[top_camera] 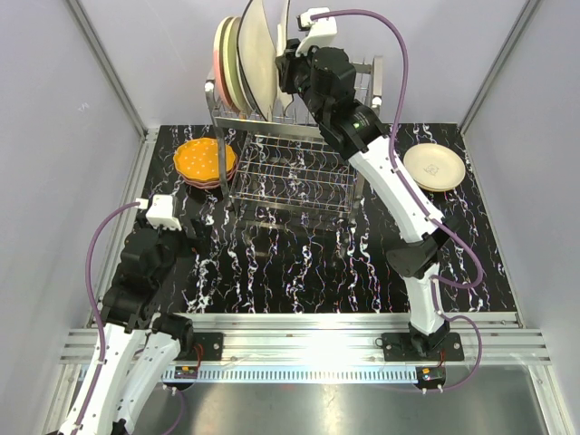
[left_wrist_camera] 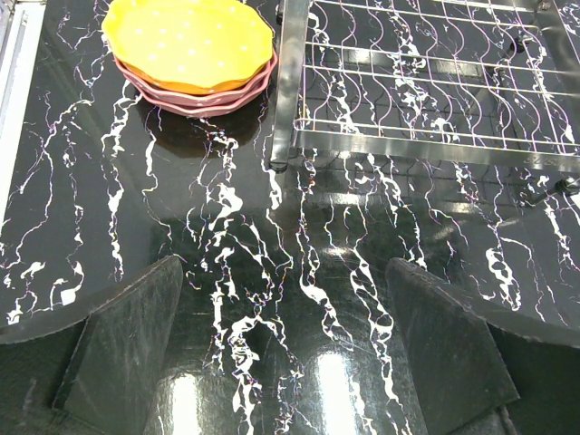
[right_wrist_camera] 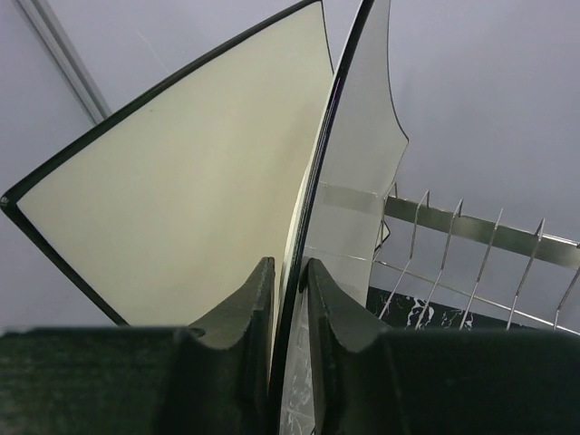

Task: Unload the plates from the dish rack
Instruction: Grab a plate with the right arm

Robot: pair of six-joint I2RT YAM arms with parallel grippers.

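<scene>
The chrome dish rack (top_camera: pixel 237 172) stands at the back middle. Its upper tier holds a pink-and-cream plate (top_camera: pixel 220 50), a cream round plate (top_camera: pixel 232 54) and a large cream square plate (top_camera: pixel 257 54), all upright. My right gripper (top_camera: pixel 289 65) is shut on the edge of a thin dark-rimmed plate (top_camera: pixel 288 20) standing next to the square one. In the right wrist view the fingers (right_wrist_camera: pixel 258 299) pinch that plate (right_wrist_camera: pixel 358 172), with the square plate (right_wrist_camera: pixel 181 181) just left. My left gripper (left_wrist_camera: pixel 285 272) is open and empty over the table.
An orange plate (top_camera: pixel 204 159) lies on maroon-pink plates left of the rack, also in the left wrist view (left_wrist_camera: pixel 186 41). A cream round plate (top_camera: pixel 435 167) lies on the table at the right. The rack's lower frame (left_wrist_camera: pixel 288 91) is ahead of my left gripper.
</scene>
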